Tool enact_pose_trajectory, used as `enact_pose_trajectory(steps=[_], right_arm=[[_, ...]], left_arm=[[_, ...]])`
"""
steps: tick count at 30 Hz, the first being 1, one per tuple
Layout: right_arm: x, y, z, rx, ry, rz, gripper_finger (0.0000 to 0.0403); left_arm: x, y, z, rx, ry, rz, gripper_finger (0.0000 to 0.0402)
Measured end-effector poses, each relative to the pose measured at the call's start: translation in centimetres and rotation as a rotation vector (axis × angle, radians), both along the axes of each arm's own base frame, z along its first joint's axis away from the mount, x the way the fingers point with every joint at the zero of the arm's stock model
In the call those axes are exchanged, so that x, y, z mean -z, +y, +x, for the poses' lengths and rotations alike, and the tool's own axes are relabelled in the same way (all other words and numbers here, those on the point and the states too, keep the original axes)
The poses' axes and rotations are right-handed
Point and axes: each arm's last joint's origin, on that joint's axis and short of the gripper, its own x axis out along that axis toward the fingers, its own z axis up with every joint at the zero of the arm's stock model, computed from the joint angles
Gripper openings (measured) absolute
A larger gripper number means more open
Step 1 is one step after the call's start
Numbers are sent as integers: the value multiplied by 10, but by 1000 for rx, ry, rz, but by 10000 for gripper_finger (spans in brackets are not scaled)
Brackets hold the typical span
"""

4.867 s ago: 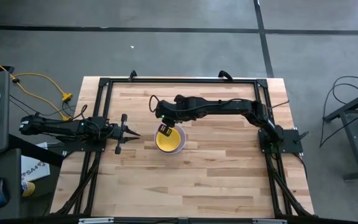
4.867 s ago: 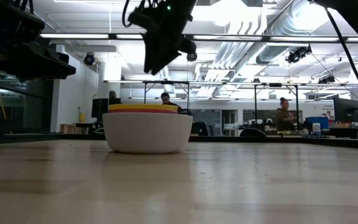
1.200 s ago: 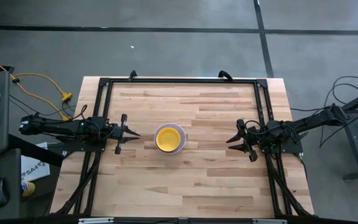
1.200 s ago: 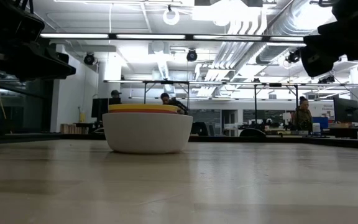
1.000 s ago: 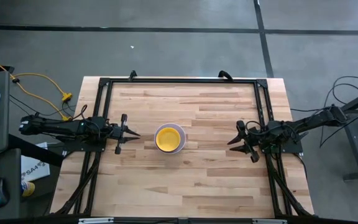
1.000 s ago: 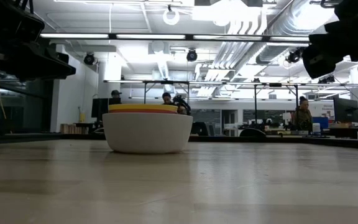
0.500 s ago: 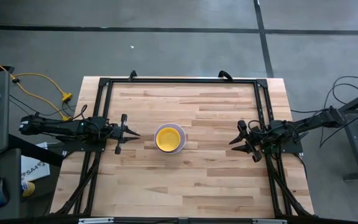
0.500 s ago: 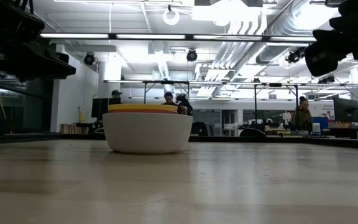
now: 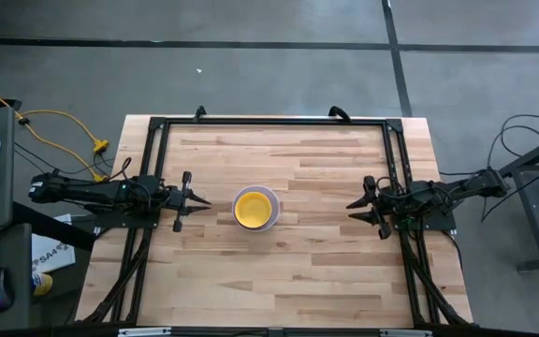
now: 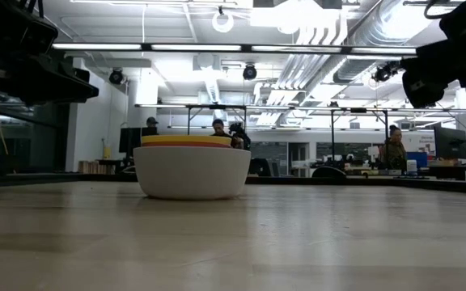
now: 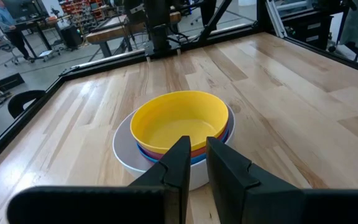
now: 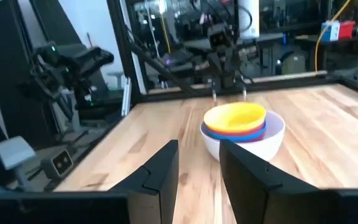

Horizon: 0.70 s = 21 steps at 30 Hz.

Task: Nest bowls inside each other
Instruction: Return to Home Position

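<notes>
The nested bowls [image 9: 254, 208] sit mid-frame on the surface [image 9: 298, 271], yellow innermost. They are probably light, stiff, slick plastic, best pinched at the white rim. At mid-left the left pincer [image 9: 204, 203] is nearly closed; at mid-right the right pincer [image 9: 353, 209] is narrowly parted. Both are empty.

Looks like a robotics lab in an open industrial hall: bare concrete floor [image 9: 251, 75] marked with dark lines, a butcher-block table [image 9: 279, 271] ringed by a black metal frame [image 9: 269, 121], a yellow cable [image 9: 98, 145] trailing beside it. Has exposed silver ducts [image 10: 330, 44] and strip lights [image 10: 103, 46] under a white ceiling, with rows of black bench frames [image 10: 362, 109] and a monitor [image 10: 447, 144] behind. Holds people [image 10: 392, 149] at desks farther back, and a black chair [image 11: 23, 102] on the floor past the table's edge
</notes>
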Motion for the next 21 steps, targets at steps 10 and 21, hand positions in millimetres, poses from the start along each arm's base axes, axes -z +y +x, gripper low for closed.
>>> enact_pose_trajectory(steps=[10,21], right_arm=[[0,0,-1,-22,-5,-25,110],[2,2,-1,-84,8,-39,110]], left_arm=[[0,0,0,0,0,0,51],[0,0,0,0,0,0,51]])
